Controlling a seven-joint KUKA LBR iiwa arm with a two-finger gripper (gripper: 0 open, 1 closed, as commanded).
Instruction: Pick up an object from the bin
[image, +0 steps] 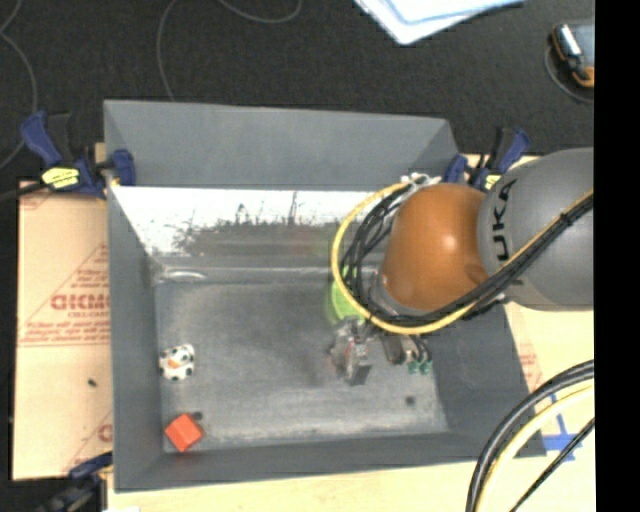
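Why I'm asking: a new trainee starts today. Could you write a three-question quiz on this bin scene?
1. True or false: the orange cube lies in the bin's lower left corner in the camera view.
2. Fill in: the white spotted ball lies on the bin's ___ side.
3. Which lies nearest the tool? A. orange cube B. white spotted ball C. green thing

Key: 1 true; 2 left; 3 C.
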